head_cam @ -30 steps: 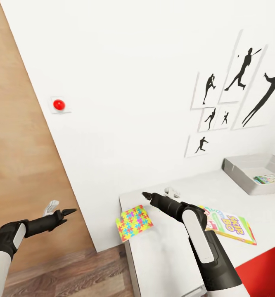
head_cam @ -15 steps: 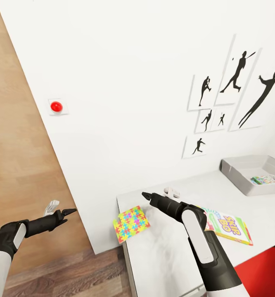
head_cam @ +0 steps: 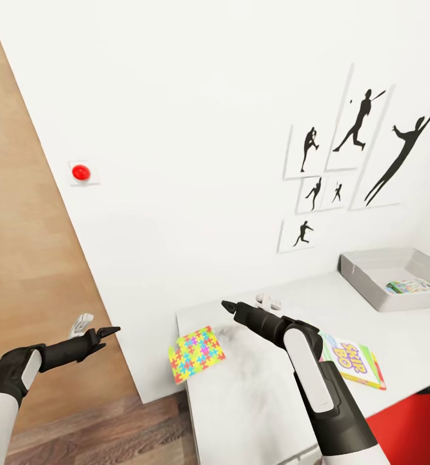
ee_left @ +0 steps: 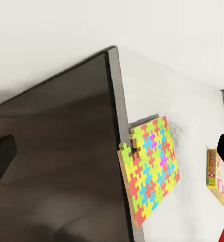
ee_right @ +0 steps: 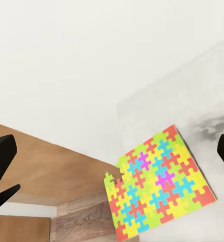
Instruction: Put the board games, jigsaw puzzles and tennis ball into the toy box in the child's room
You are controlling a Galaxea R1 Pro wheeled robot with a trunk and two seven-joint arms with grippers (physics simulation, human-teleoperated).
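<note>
Now, from the left: the left gripper (head_cam: 93, 327) hangs off the table's (head_cam: 254, 394) left end over the floor, fingers apart; the jigsaw puzzle (head_cam: 195, 353) lies flat, overhanging the table's left edge near the far corner; the right gripper (head_cam: 247, 303), fingers apart and empty, hovers just right and far of it, the nearer arm; farther right, board game (head_cam: 352, 363), then toy box (head_cam: 370, 274).
</note>
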